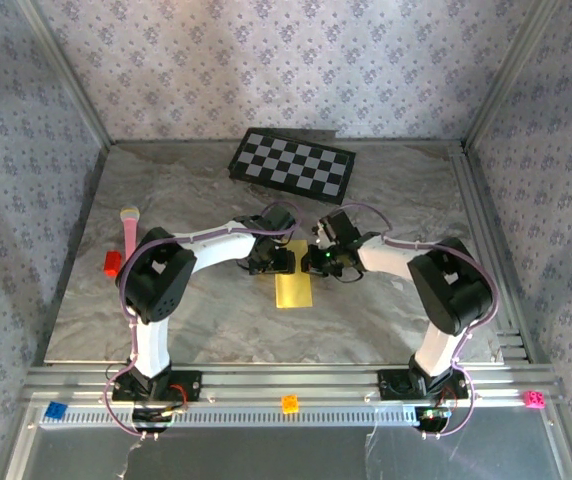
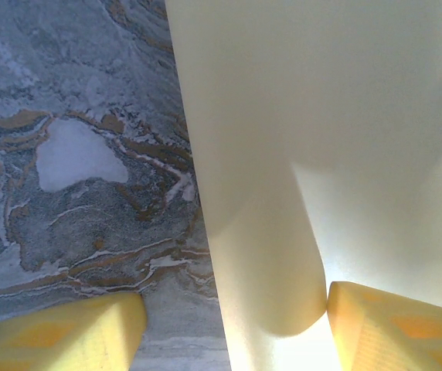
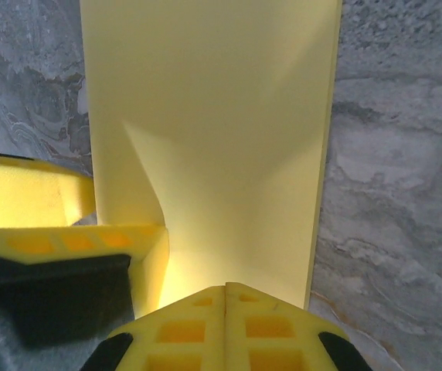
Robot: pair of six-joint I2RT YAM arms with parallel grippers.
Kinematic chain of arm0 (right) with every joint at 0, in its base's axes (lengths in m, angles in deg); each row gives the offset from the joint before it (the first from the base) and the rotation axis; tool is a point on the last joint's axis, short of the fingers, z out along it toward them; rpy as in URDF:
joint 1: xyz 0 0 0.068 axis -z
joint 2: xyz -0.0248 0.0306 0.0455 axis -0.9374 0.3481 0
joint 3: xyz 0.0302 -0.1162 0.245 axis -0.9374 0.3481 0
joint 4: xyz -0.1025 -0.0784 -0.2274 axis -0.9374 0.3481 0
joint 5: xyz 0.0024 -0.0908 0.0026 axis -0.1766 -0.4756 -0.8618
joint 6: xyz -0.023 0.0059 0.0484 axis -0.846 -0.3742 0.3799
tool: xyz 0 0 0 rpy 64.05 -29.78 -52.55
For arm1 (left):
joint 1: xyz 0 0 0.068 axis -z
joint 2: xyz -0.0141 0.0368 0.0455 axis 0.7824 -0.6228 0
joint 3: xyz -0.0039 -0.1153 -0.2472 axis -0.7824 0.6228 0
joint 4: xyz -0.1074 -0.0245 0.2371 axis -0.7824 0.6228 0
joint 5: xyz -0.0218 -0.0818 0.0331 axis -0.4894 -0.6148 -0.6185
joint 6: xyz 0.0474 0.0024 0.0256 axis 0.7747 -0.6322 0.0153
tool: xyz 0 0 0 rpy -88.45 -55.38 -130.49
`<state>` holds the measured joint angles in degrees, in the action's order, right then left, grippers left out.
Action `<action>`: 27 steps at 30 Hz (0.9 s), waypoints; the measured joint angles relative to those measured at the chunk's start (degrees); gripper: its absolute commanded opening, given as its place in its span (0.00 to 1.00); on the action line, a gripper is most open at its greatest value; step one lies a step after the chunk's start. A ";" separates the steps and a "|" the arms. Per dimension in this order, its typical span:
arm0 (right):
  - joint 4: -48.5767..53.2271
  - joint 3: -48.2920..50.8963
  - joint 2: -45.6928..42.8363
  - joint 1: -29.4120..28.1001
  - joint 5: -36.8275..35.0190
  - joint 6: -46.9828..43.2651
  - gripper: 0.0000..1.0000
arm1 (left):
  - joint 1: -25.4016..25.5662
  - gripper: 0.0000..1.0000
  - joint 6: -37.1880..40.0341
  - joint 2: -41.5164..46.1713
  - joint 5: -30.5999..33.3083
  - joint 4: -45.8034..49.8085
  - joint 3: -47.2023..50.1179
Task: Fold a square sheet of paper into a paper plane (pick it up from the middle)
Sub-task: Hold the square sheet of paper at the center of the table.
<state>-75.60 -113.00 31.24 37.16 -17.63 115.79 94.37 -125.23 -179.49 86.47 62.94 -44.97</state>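
The yellow square sheet of paper (image 1: 295,290) lies mid-table as an oblong, its far end flat between both grippers. My right gripper (image 1: 318,262) has its yellow pads pressed together over the sheet (image 3: 213,139). My left gripper (image 1: 271,262) is open and straddles the sheet's left side. In the left wrist view a shadow on the paper (image 2: 298,154) meets the right finger (image 2: 395,328). The left finger (image 2: 59,336) stands apart over bare table. No paper plane shape shows.
A black-and-white checkerboard (image 1: 292,165) lies at the back. A pink stick (image 1: 128,228) and a red block (image 1: 113,263) sit at the left. Orange (image 1: 290,403), blue (image 1: 56,409) and pink (image 1: 534,399) blocks sit on the front rail.
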 measured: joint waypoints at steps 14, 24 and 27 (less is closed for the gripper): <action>-1.22 0.13 2.69 -0.09 0.02 0.98 0.00 | 0.00 0.68 -0.02 0.00 0.02 -0.28 0.22; -0.59 0.11 2.64 0.35 -0.66 -2.51 0.00 | -0.02 0.72 -0.22 2.21 -0.50 -1.64 1.62; -0.09 -0.07 2.64 0.74 -0.63 -3.80 0.00 | -1.07 0.72 -0.44 5.22 -0.02 -2.89 3.32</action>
<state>-75.69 -113.07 33.88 37.90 -18.27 111.99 93.30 -125.66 -174.27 86.44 60.05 -41.65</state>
